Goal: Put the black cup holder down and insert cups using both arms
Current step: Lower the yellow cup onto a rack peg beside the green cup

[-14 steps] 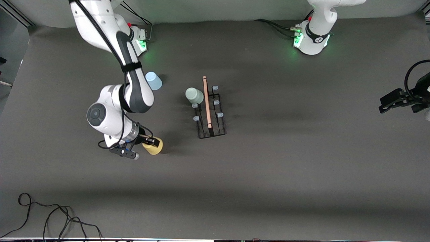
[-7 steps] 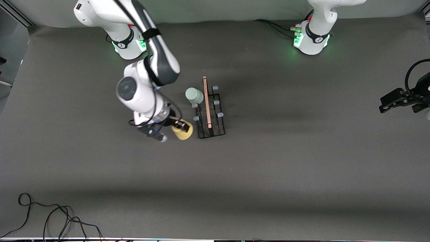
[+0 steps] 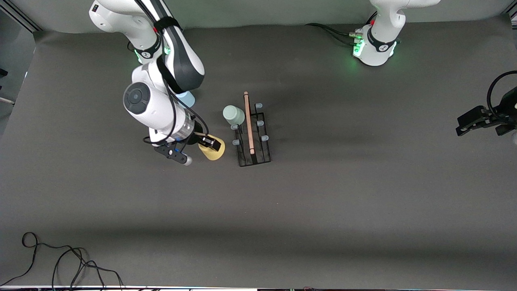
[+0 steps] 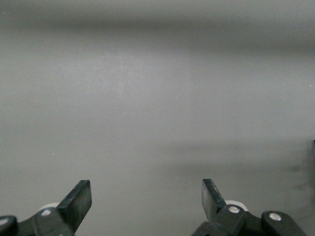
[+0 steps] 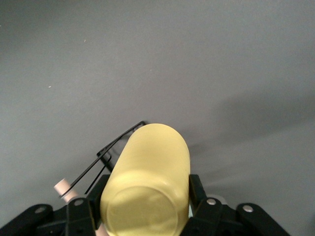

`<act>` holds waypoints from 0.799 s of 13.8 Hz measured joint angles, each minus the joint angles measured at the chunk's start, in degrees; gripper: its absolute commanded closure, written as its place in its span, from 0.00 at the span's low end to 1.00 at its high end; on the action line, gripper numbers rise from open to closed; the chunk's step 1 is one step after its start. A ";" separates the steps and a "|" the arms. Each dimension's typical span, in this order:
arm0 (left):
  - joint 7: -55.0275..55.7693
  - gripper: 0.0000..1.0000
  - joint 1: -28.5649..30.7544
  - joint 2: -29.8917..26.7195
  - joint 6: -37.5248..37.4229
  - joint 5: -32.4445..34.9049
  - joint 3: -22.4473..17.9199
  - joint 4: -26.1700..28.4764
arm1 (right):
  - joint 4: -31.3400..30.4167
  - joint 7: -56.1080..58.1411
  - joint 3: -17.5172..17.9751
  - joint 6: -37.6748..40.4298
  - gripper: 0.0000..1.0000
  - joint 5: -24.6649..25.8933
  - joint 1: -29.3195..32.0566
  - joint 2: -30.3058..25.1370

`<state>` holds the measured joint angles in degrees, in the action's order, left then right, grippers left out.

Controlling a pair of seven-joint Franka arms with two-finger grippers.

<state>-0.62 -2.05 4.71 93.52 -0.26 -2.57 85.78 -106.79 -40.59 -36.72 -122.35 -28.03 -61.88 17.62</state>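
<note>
The black cup holder (image 3: 254,139) stands mid-table, its wooden rod handle (image 3: 248,121) on top and blue-capped pegs along both sides. The pale grey-green cup (image 3: 234,115) sits upside down on a peg at the rack's end nearer the robots. My right gripper (image 3: 210,144) is shut on the yellow cup (image 3: 213,150), held tilted in the air beside the rack toward the right arm's end; the cup fills the right wrist view (image 5: 147,182), with a rack corner (image 5: 115,147) past it. The light blue cup (image 3: 186,98) is mostly hidden by the right arm. My left gripper (image 3: 470,123) is open and waits at the left arm's end; the left wrist view shows its fingertips (image 4: 78,199) wide apart.
A black cable (image 3: 60,262) lies coiled at the table's near corner on the right arm's end. The arm bases (image 3: 373,46) glow green along the edge by the robots.
My right gripper carried the yellow cup from nearer the right arm's end up to the rack, then drew back slightly away from it. The left arm has not moved.
</note>
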 measured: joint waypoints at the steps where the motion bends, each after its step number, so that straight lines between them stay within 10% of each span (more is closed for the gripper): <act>1: 0.00 0.00 0.00 0.00 0.00 0.00 0.00 -0.01 | 0.28 -2.02 0.17 0.15 1.00 0.03 -0.75 -0.47; 11: -0.03 0.00 0.00 0.00 0.00 0.00 0.00 -0.02 | 0.65 -9.85 0.97 -4.07 1.00 0.37 -6.41 4.24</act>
<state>-0.65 -2.05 4.71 93.52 -0.26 -2.57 85.75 -106.14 -50.44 -35.75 -126.42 -27.66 -68.29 21.86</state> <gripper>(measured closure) 0.000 0.317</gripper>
